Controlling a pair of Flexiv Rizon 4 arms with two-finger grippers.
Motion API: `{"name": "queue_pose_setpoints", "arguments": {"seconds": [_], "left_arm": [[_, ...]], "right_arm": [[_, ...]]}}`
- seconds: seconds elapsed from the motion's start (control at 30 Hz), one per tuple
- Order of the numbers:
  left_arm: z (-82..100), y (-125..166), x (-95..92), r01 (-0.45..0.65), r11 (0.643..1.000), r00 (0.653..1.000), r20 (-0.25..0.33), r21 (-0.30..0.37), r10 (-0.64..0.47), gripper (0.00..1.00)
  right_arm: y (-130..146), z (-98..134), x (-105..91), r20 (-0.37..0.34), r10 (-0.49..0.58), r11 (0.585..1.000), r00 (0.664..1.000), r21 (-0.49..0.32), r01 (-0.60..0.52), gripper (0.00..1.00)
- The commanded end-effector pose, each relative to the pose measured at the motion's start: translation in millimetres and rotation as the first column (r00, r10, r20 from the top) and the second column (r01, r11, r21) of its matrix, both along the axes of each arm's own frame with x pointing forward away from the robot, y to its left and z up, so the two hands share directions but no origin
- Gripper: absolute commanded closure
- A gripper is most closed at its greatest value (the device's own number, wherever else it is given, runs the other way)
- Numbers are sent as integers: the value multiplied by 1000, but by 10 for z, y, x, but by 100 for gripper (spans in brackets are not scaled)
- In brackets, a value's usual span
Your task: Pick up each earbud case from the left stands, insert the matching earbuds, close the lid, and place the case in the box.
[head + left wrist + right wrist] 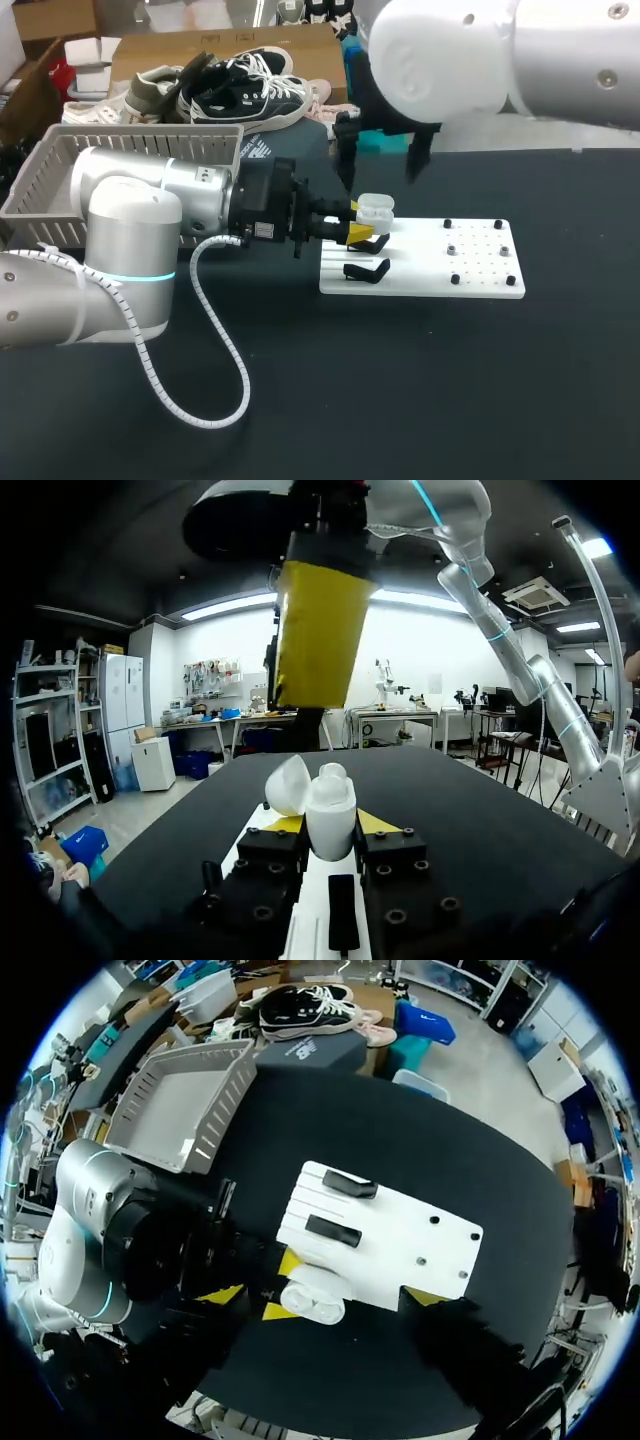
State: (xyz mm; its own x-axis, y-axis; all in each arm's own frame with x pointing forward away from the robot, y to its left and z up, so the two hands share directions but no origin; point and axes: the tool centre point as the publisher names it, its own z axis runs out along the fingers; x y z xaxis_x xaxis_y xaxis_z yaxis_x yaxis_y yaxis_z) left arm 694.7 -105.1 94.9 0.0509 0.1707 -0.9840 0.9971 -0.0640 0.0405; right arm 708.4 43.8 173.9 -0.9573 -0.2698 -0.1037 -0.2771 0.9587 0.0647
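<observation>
The open case point(328, 810) sits pinched between the 2 tips of the left gripper point(330, 825), seemingly touching both, while the right gripper point(382, 158) hangs above, spread and empty.

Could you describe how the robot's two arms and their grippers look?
The left arm and right arm are thick, rounded and silver-grey. The left one has a glowing cyan ring at a joint and a white spiral cable. The left gripper and right gripper are black with yellow tips.
</observation>
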Motion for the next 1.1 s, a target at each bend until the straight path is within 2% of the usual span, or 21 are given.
{"name": "queue_pose_setpoints", "arguments": {"seconds": [0.03,0.2,0.53,0.9,1.1], "left_arm": [[0,0,-13,-5,1000,1000,2,-1,5,100],[0,0,-13,-5,1000,1000,2,-1,5,100],[0,0,-13,-5,1000,1000,2,-1,5,100],[0,0,-13,-5,1000,1000,2,-1,5,100],[0,0,-13,-5,1000,1000,2,-1,5,100]], "right_arm": [[-169,5,37,41,-41,999,998,10,40,0],[-288,-76,192,75,-93,996,993,-10,94,0],[-388,-273,372,82,-159,987,984,20,158,0],[-382,-443,340,51,-161,987,986,19,160,0],[-371,-479,257,30,-151,988,988,25,150,0]]}}
